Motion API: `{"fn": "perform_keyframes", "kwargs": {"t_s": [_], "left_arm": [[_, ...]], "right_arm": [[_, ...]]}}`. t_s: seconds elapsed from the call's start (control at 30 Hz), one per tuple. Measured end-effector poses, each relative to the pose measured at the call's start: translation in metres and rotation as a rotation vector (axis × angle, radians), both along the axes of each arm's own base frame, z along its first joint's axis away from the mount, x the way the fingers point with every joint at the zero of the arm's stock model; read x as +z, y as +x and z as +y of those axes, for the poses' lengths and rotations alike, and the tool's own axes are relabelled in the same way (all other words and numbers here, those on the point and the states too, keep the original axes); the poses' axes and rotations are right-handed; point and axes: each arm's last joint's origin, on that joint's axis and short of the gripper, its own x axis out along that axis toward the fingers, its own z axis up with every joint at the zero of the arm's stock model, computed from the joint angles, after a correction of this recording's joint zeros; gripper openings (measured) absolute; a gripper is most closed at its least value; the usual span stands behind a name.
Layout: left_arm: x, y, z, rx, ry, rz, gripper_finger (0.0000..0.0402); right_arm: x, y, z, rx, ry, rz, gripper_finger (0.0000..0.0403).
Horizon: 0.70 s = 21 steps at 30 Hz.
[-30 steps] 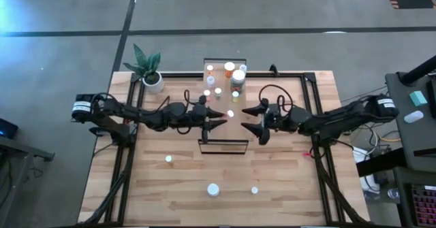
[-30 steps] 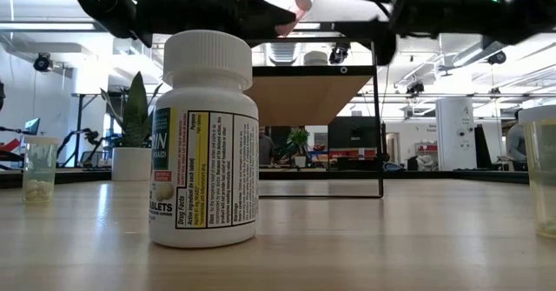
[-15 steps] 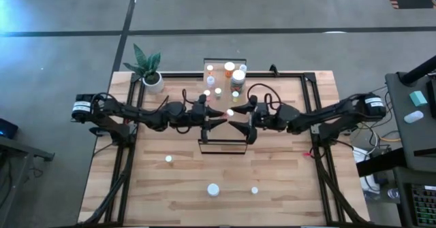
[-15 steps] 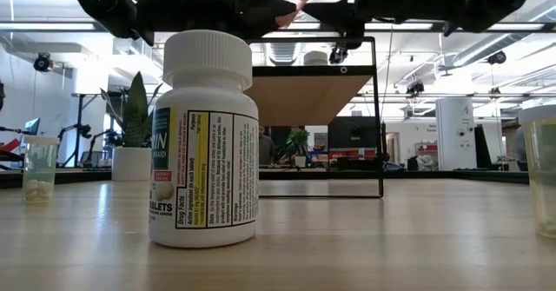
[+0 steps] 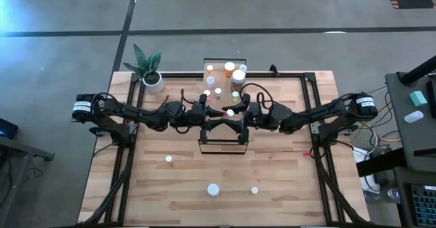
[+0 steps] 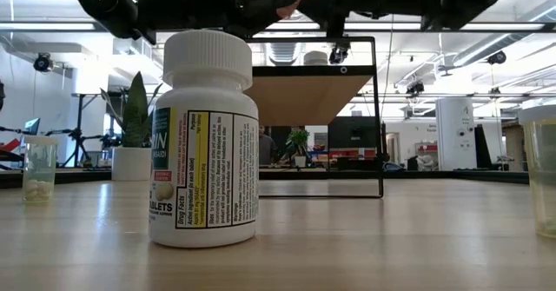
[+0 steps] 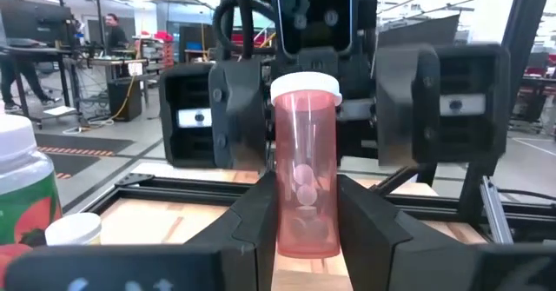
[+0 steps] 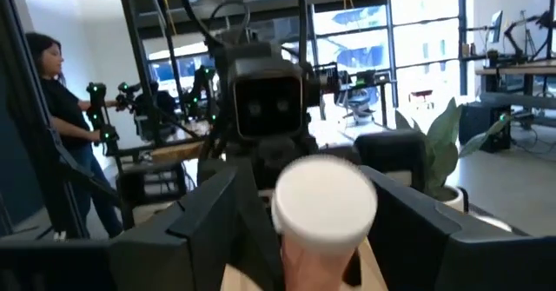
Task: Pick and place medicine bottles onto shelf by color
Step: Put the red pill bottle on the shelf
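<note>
A see-through pinkish-red medicine bottle (image 7: 304, 152) with a white cap hangs above the shelf (image 5: 221, 78), with my left gripper (image 5: 219, 116) shut on it. My right gripper (image 5: 240, 120) faces it from the table's right. It is open, with a finger on each side of the bottle's cap (image 8: 323, 206) and a gap showing. Several capped bottles (image 5: 229, 67) stand on the shelf's far part. Others stand on the table: a white labelled one (image 6: 204, 143), a small clear one (image 6: 39, 165) and one at the right (image 6: 540, 169). My left gripper pinches the lower body of the pinkish-red bottle (image 7: 306, 226) between its two fingers. The fingers come in nearly level from the table's left. The bottle stands upright, cap up, lifted clear above the shelf.
A potted plant (image 5: 148, 68) stands at the table's far left corner. Three loose bottles (image 5: 213, 189) stand on the near half of the wooden table, with bare boards around them. Black frame rails run along the table's sides.
My right gripper has travelled toward the table's left and slightly up, to the bottle held by my left gripper, so its fingers now flank the cap. My left gripper and the bottle have stayed in place.
</note>
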Motion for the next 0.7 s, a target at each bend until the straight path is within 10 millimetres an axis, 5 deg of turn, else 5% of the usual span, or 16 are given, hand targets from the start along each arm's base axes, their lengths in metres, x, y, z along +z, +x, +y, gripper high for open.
{"fn": "perform_keyframes", "kwargs": {"t_s": [0.3,0.7], "left_arm": [[0.0,0.0,0.0,0.001,0.002,0.0,0.0081],[0.0,0.0,0.0,0.001,0.001,-0.002,0.0081]], "right_arm": [[0.012,-0.009,-0.001,-0.003,-0.006,-0.038,0.0189],[0.008,-0.007,-0.001,-0.005,-0.001,-0.023,0.0098]]}}
